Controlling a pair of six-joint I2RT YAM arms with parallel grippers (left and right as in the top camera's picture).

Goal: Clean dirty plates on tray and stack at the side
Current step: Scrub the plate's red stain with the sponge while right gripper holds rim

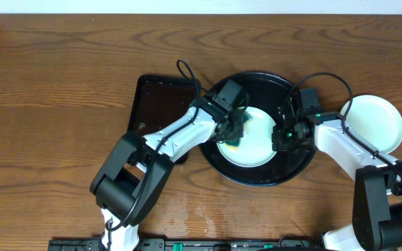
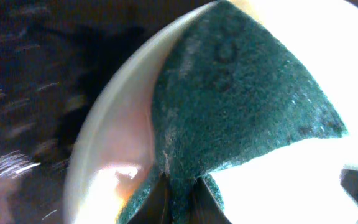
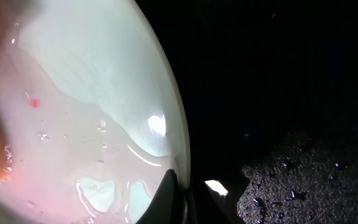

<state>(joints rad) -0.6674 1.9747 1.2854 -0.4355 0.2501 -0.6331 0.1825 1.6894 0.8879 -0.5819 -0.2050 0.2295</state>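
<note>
A pale mint-white plate [image 1: 257,150] lies in the round black tray [image 1: 293,164]. My left gripper [image 1: 233,120] is shut on a green scouring sponge [image 1: 235,134] and presses it on the plate's left part. In the left wrist view the sponge [image 2: 241,106] covers the plate [image 2: 114,130], with the jaws [image 2: 182,199] pinching it. My right gripper [image 1: 285,134] is shut on the plate's right rim. In the right wrist view the plate [image 3: 92,93] is wet with a pink film and a red speck, and the jaws [image 3: 188,185] clamp its edge over the tray [image 3: 278,74]. A white plate [image 1: 372,125] sits on the table to the right.
A smaller rectangular black tray [image 1: 160,104] lies left of the round tray, under my left arm. The wooden table [image 1: 61,84] extends all round. The white plate on the right lies close to my right arm's elbow.
</note>
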